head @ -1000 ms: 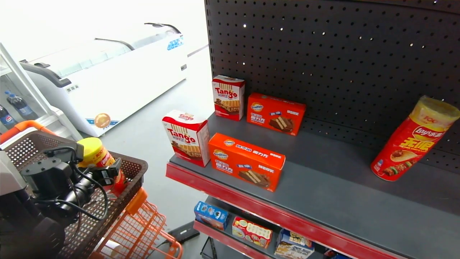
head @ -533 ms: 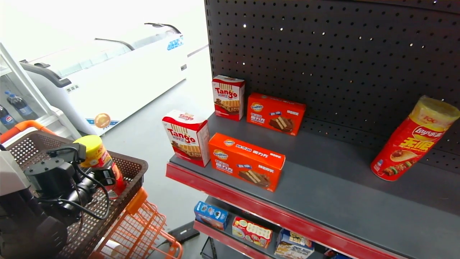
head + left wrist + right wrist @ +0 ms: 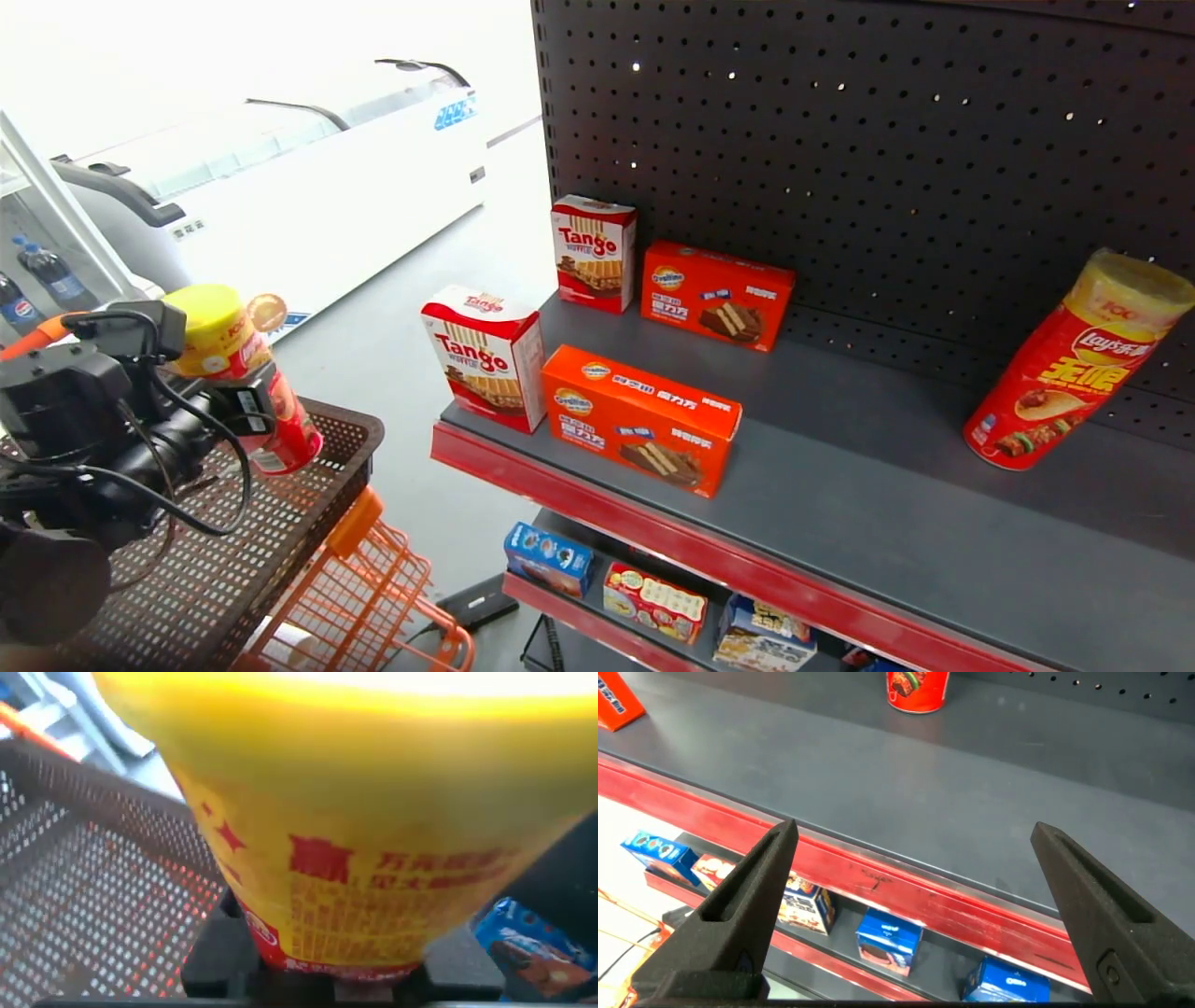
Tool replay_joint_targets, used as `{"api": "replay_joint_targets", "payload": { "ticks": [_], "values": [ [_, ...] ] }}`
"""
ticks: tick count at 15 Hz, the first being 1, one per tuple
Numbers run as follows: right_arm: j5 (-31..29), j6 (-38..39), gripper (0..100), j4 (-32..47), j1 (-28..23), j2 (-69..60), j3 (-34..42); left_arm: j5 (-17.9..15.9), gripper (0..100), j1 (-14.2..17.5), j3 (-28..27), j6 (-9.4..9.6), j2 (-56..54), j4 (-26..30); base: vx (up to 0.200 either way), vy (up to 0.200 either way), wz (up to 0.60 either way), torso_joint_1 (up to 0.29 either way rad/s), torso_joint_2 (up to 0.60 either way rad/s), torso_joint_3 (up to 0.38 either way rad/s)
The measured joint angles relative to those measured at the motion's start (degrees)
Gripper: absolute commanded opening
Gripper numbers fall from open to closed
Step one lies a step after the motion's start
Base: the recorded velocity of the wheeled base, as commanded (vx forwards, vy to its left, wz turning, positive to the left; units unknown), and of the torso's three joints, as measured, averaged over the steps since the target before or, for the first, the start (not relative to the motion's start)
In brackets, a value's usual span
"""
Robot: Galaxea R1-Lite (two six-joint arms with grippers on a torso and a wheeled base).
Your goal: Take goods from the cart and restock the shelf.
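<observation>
My left gripper (image 3: 247,411) is shut on a red chip can with a yellow lid (image 3: 238,378), holding it above the brown cart basket (image 3: 308,509) at the lower left. In the left wrist view the chip can (image 3: 374,840) sits very close between the jaws. A second chip can (image 3: 1074,364) stands upright in front of the pegboard at the right of the grey shelf (image 3: 887,485). My right gripper (image 3: 915,905) is open, hovering in front of the shelf's red edge (image 3: 878,873), and the base of the second chip can (image 3: 917,689) stands beyond it.
Two wafer boxes (image 3: 485,355) and two orange biscuit boxes (image 3: 639,415) stand on the shelf's left part. The shelf's middle is bare grey surface. Small boxes (image 3: 653,597) line the lower shelf. A white chest freezer (image 3: 299,196) stands behind the cart.
My left gripper has lifted the chip can up out of the basket and slightly to the left. The shelf goods have not moved.
</observation>
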Motion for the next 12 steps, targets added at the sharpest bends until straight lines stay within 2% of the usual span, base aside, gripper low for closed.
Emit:
{"api": "replay_joint_targets", "payload": {
  "ticks": [2, 4, 6, 9, 12],
  "values": [
    [0.0, 0.02, 100, 0.0, 0.0, 0.0, 0.0, -2.83, 0, -2.29, -0.84, 1.45, -7.28, 4.33, 0.0, 0.0, 0.0, 0.0, 0.0, 0.0],
    [0.0, 0.0, 100, 0.0, -0.04, 0.0, 0.0, -4.45, 0, -7.03, -0.98, 2.24, -13.4, 9.76, 0.0, 0.0, 0.0, 0.0, 0.0, 0.0],
    [-0.01, 0.0, 100, 0.0, -0.04, 0.0, 0.0, -6.83, 0, -11.93, 0.84, 2.35, -18.53, 11.11, 0.0, 0.0, 0.0, 0.0, 0.0, 0.0],
    [0.0, 0.0, 100, 0.0, 0.0, 0.0, 0.0, -13.36, 0, -19.94, 6.41, 2.07, -25.25, 11.98, 0.0, 0.0, 0.0, 0.0, 0.0, 0.0],
    [-0.01, 0.0, 100, 0.0, -0.04, 0.0, 0.0, -14.46, 0, -26.7, 9.12, 1.89, -28.61, 12.23, 0.0, 0.0, 0.0, 0.0, 0.0, 0.0]
  ]
}}
